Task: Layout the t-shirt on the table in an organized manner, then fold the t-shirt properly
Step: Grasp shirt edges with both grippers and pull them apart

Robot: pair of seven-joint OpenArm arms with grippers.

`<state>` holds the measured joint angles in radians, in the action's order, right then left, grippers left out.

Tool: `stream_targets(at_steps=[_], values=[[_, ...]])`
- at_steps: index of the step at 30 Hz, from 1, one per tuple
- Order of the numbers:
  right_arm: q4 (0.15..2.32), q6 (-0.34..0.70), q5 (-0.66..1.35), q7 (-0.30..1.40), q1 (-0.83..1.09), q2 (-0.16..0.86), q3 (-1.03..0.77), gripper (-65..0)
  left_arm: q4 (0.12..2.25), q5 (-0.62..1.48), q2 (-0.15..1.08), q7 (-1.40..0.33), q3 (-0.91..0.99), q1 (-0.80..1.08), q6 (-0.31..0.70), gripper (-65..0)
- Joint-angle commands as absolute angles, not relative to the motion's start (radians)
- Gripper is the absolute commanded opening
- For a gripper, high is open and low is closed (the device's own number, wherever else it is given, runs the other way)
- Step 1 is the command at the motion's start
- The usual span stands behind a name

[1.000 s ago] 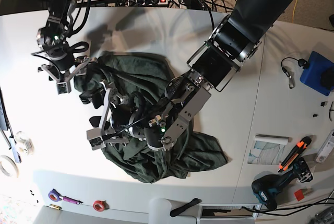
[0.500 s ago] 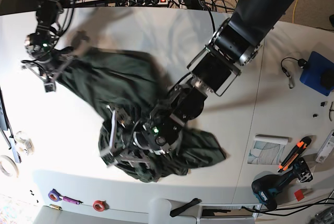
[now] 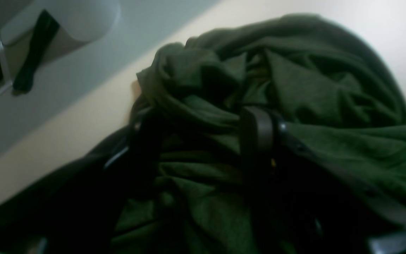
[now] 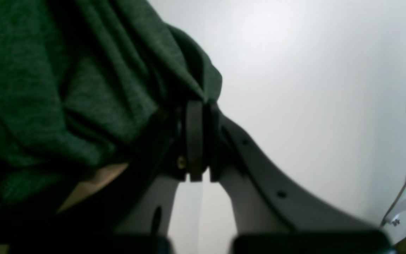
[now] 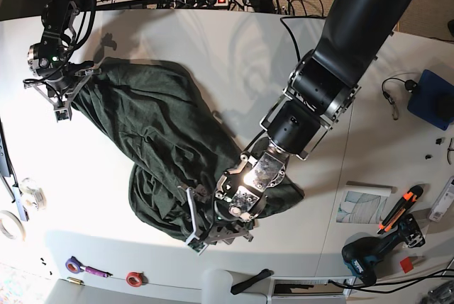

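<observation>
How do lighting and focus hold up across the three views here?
Left wrist view: underexposed, the fingers nearly lost in shadow against the t-shirt. Right wrist view: soft focus, the table washed out by glare. Base view: sharp and evenly lit, soft shadows on the table, wide-angle curving at the edges.

The crumpled cotton t-shirt (image 5: 156, 134) is a plain dark green, with no print or stripe on the folds that show. Up close its weave looks faintly heathered. The broad flat bench (image 5: 234, 56) beneath it is plain white. The right arm's two-fingered pincer (image 4: 203, 138) has black fingers and a small brass-coloured screw. The left arm's pincer (image 3: 201, 123) appears black in its dim wrist view, though shadow may hide its true shade. Near the bench's edge are a blue plastic box (image 5: 429, 98), an orange-and-black utility knife (image 5: 401, 208), a teal-and-black power drill (image 5: 372, 254) and a small red tape roll (image 5: 135, 278).
</observation>
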<state>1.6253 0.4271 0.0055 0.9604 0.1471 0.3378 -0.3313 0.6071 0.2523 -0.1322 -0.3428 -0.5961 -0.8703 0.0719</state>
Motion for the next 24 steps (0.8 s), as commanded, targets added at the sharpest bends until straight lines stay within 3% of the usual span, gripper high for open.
stream_targets(at_steps=[1, 6, 13, 24], values=[[1.640, 0.431, 0.012, 0.953, 0.142, 0.354, -0.335, -65.0, 0.609, 0.254, -0.149, -0.303, -0.592, -0.915, 0.070, -32.2], [1.640, 0.436, 0.068, 0.957, 0.142, 0.351, -0.335, -65.0, 0.559, 0.319, -0.154, -0.252, -0.592, -0.912, 0.067, -32.2], [1.640, 0.562, 0.096, 1.061, 0.179, 0.344, -0.334, -65.0, 0.417, 0.354, -0.157, -0.036, -0.593, -0.909, 0.083, -32.2], [1.641, 0.572, 0.055, 1.127, 0.392, 0.350, -0.335, -65.0, 0.397, 0.558, -0.157, -0.028, -0.593, -0.892, 0.158, -32.2]])
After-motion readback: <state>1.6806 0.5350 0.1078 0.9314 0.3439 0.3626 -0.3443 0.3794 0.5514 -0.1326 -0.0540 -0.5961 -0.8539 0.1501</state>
